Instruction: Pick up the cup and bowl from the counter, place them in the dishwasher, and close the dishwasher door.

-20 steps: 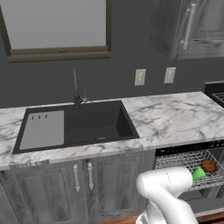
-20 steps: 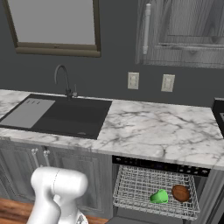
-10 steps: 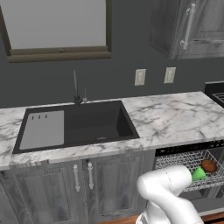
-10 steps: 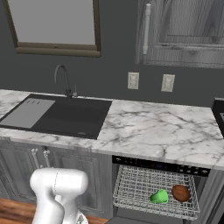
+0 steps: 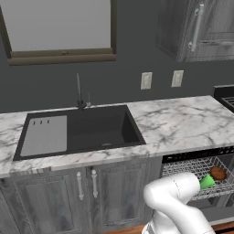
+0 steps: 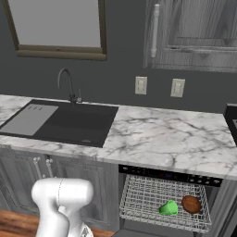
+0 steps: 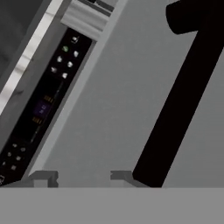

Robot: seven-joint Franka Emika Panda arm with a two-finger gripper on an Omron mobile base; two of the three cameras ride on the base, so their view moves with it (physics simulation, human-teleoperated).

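Already the cup (image 6: 169, 208) and the bowl (image 6: 190, 203) are seen lying side by side in the dishwasher's (image 6: 162, 203) pulled-out white wire rack (image 6: 139, 199), at the lower right of the right base view, green cup left of brown bowl. Above them the counter (image 6: 171, 139) is spread across mid-frame. In the hand view the dishwasher door (image 7: 118, 109) is shown as a grey panel, its black strip (image 7: 39, 105) at left. At the bottom, the gripper (image 7: 83, 177) is perhaps partly open, with a gap between its tips; nothing is seen between them, though a grip cannot be judged.
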